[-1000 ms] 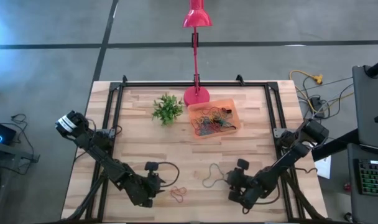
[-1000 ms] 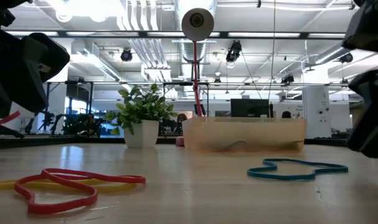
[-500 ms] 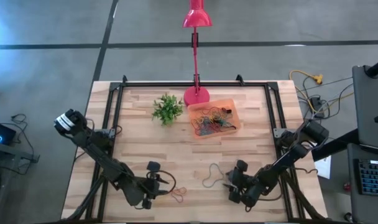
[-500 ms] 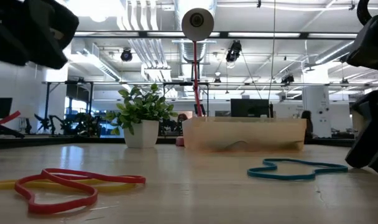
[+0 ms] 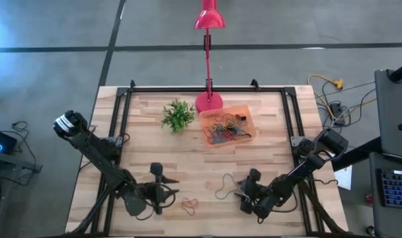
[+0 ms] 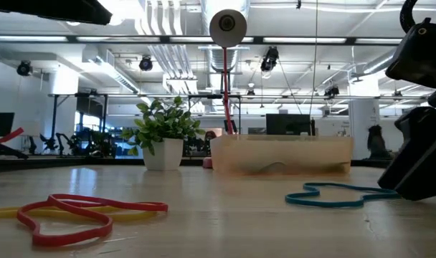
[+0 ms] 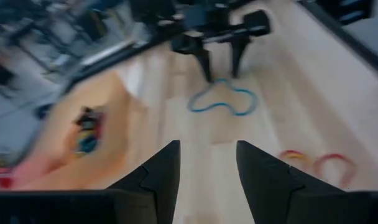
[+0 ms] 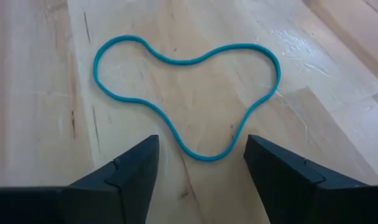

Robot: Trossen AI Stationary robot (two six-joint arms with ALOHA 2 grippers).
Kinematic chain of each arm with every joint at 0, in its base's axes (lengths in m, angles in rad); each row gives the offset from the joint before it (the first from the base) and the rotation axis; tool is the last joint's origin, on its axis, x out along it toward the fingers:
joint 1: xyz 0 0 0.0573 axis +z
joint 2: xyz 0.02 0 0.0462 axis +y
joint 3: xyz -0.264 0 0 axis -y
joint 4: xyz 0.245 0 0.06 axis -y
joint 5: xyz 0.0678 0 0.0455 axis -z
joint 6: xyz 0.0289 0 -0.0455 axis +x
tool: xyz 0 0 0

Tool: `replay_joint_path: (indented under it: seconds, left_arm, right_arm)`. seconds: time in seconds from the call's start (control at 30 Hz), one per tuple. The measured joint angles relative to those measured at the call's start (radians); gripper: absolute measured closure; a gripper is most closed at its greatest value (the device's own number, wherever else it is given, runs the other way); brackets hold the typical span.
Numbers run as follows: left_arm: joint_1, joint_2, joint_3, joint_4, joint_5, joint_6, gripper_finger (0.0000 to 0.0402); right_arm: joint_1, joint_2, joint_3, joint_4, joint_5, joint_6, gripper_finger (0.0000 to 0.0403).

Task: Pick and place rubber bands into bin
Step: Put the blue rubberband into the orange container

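Right gripper (image 8: 201, 177) spread open, empty, just short of the blue band (image 8: 188, 93) lying flat ahead; bin (image 5: 227, 127) well beyond. Left gripper (image 7: 206, 177) open too, raised. Risk: fingertips skating over thin rubber flush against wood, closing on nothing.

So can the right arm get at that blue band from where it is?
Probably yes. The right claw is open, its fingers pointing at the blue rubber band, which lies flat on bare table with nothing between them.
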Motion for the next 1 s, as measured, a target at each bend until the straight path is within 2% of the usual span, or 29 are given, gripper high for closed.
replay_joint_path:
  seconds: [0.23, 0.53, 0.7, 1.0]
  left_arm:
    - [-0.007, -0.001, -0.004, -0.004, -0.171, 0.014, 0.026]
    - [-0.007, -0.001, -0.073, 0.033, -0.333, -0.024, 0.026]
    - [-0.007, -0.002, -0.081, 0.052, -0.352, -0.023, 0.026]
    - [-0.009, -0.003, -0.08, 0.06, -0.352, -0.024, 0.026]
  right_arm:
    - [-0.024, 0.001, -0.012, 0.001, 0.015, -0.016, 0.0177]
    - [-0.038, 0.0, -0.022, 0.009, 0.012, -0.051, 0.0177]
    - [-0.042, 0.006, -0.027, 0.032, 0.011, -0.08, 0.0177]
    - [-0.066, 0.104, 0.0, 0.146, 0.024, -0.138, 0.0178]
